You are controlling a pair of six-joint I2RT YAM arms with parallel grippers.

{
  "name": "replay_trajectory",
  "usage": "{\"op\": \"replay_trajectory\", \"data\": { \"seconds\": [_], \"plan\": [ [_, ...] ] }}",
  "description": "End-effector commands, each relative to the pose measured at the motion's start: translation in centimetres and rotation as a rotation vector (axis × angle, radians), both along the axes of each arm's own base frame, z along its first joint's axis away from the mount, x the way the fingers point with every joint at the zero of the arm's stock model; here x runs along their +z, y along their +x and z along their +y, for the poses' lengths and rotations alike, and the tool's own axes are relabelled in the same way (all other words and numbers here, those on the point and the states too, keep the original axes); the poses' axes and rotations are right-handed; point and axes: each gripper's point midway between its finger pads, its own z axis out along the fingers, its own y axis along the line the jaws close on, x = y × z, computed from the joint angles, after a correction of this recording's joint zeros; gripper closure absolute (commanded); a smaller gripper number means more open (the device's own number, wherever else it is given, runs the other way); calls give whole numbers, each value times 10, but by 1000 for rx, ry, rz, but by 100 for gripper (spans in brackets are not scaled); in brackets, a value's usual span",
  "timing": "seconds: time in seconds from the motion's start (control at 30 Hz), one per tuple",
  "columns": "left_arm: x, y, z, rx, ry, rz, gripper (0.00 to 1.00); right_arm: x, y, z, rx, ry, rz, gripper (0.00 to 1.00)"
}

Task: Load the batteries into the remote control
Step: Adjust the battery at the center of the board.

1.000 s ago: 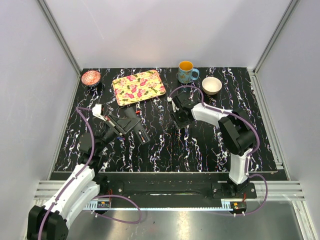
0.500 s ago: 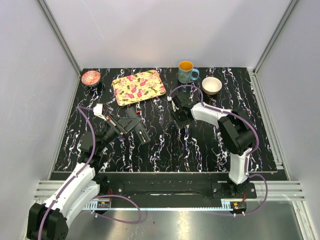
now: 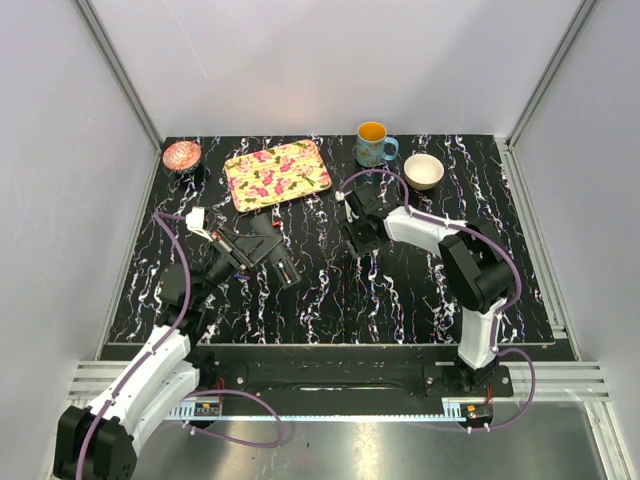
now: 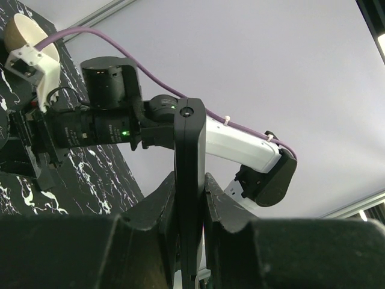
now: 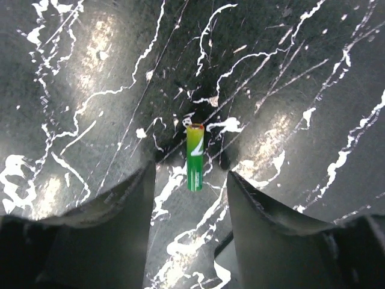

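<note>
One green-yellow battery, with an orange-red band at one end, lies flat on the black marbled table near its centre. It sits between the fingers of the right gripper, which stand apart on either side without touching it. The remote control, a slim black bar, is clamped edge-on in the left gripper, left of centre. A floral tray, mug and bowl line the far edge. Open surface stretches toward the near and right edges.
</note>
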Motion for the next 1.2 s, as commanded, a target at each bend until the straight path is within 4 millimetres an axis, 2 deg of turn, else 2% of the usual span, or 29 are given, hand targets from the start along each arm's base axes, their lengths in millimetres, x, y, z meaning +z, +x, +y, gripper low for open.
{"op": "replay_trajectory", "data": {
  "seconds": [0.0, 0.07, 0.1, 0.13, 0.27, 0.33, 0.4, 0.53, 0.57, 0.63, 0.73, 0.77, 0.9, 1.03, 1.1, 1.17],
  "plan": [
    [13, -4, 2, 4, -23, -63, 100, 59, 20, 14, -24, 119, -159, 38],
    [14, -5, 2, 2, -23, -65, 100, 80, 25, 14, -37, 148, -210, 23],
    [13, -4, 2, 3, -24, -61, 100, 90, 26, 14, -42, 160, -230, 4],
    [13, -4, 2, 2, -23, -61, 100, 95, 28, 12, -52, 157, -247, 0],
    [13, -3, 2, 6, -24, -55, 100, 105, 34, 8, -110, 157, -274, 0],
    [13, -3, 2, 5, -26, -55, 100, 105, 38, 4, -208, 170, -278, 0],
    [13, -4, 2, 2, -27, -53, 100, 106, 34, 8, -258, 219, -258, 0],
    [12, -5, 2, -1, -30, -52, 100, 112, 20, 22, -199, 336, -218, 0],
    [12, -5, 2, -1, -30, -52, 100, 115, 21, 26, -176, 365, -241, 0],
    [11, -6, 2, -3, -28, -49, 100, 108, 14, 30, -110, 359, -208, 0],
    [10, -6, 2, -1, -29, -49, 100, 89, 9, 22, -95, 276, -153, 6],
    [10, -6, 2, -1, -29, -49, 100, 84, 7, 19, -97, 255, -142, 14],
    [8, -5, 2, 1, -27, -45, 100, 66, 7, 5, -132, 184, -140, 33],
    [6, -4, 2, 3, -26, -39, 100, 59, 12, 2, -154, 157, -143, 39],
    [6, -4, 2, 5, -26, -37, 100, 49, 12, 3, -127, 126, -117, 43],
    [4, -4, 2, 5, -25, -33, 100, 43, 9, 3, -113, 114, -89, 43]
  ]
}}
